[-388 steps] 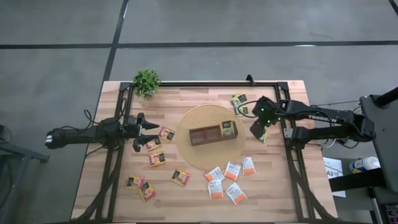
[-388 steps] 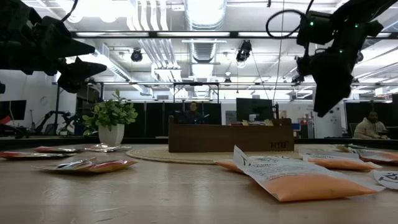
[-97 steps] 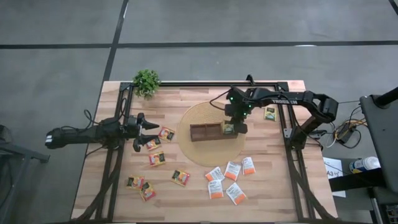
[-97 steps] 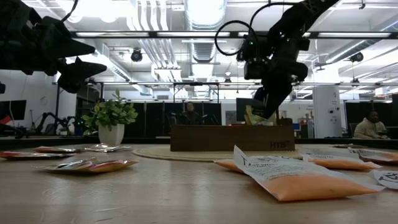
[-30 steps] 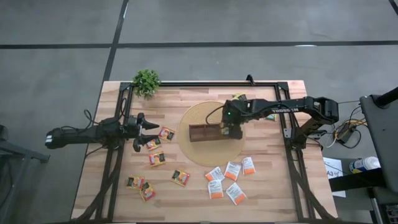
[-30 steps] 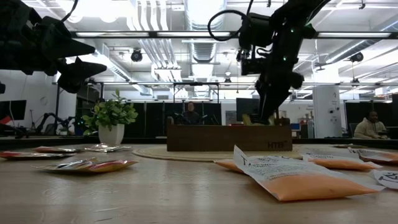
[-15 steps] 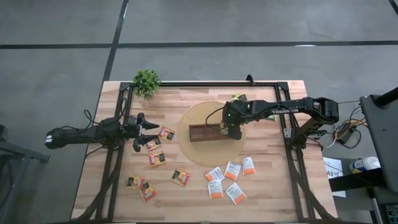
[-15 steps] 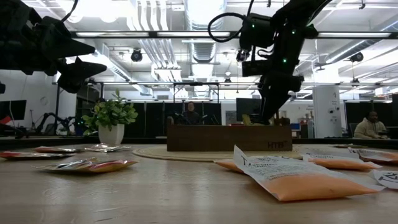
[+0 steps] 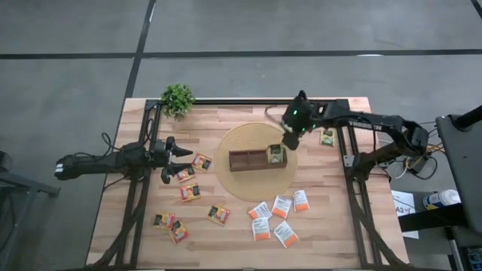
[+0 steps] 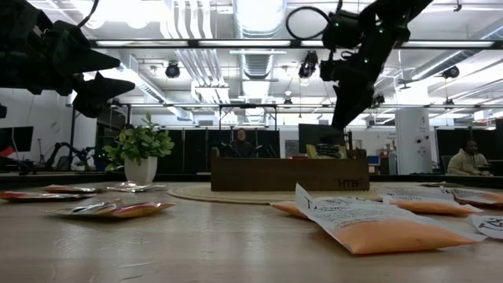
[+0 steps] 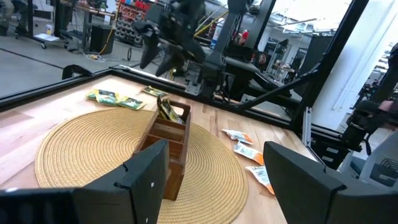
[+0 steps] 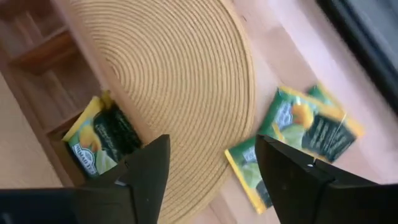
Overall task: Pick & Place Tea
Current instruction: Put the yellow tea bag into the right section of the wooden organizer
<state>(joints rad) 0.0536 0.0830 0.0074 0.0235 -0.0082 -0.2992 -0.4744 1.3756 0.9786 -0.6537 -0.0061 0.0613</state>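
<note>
The tea bags looked light, thin and floppy; best pinched by an edge. The right claw, spread and empty, hung at upper centre above the box. The left claw waited spread at centre left.

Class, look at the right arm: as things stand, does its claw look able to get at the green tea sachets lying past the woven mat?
Probably yes. The right claw hangs open and empty above the woven mat's far edge, and the green tea sachets lie flat on bare wood just beyond it, with nothing over them.
</note>
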